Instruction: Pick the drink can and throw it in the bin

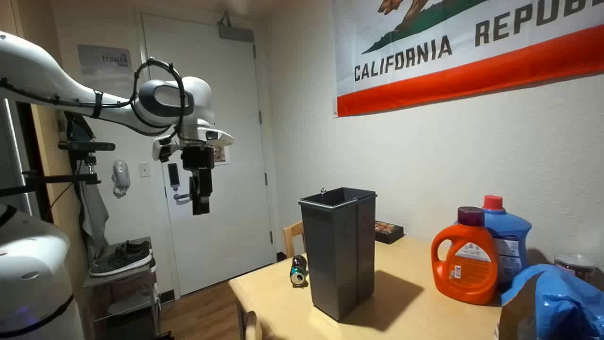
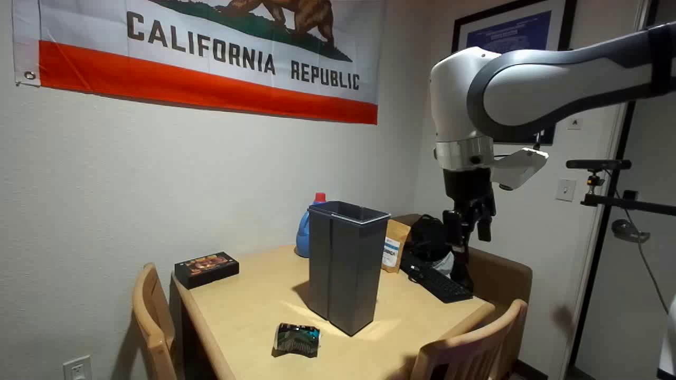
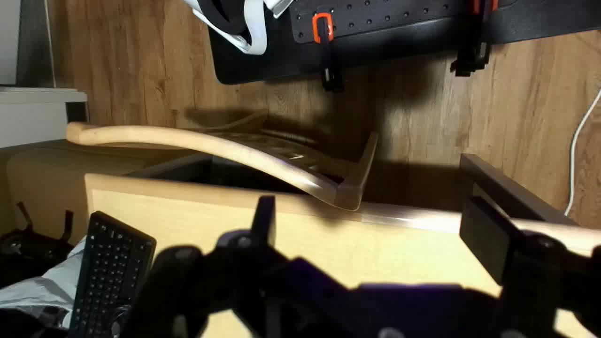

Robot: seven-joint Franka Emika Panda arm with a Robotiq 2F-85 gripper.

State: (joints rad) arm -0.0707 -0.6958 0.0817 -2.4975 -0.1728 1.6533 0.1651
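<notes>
The drink can (image 1: 297, 271) is dark with a teal part and lies on its side on the table. In an exterior view (image 2: 297, 339) it looks dented. The bin (image 1: 330, 259) is tall, dark grey and open at the top. It stands upright on the table beside the can, and it also shows in an exterior view (image 2: 343, 269). My gripper (image 2: 468, 232) points down, high above the floor side of the table, apart from can and bin. It shows side-on in an exterior view (image 1: 201, 208). In the wrist view (image 3: 373, 218) its fingers are wide apart with nothing between them. Can and bin are out of the wrist view.
Wooden chairs (image 2: 475, 343) stand at the table edge (image 3: 404, 218). A keyboard (image 2: 441, 282) and a brown pouch (image 2: 393, 248) lie behind the bin. An orange jug (image 1: 467, 264), a blue jug (image 1: 512, 236), a blue bag (image 1: 566, 302) and a black box (image 2: 206, 269) are also on the table.
</notes>
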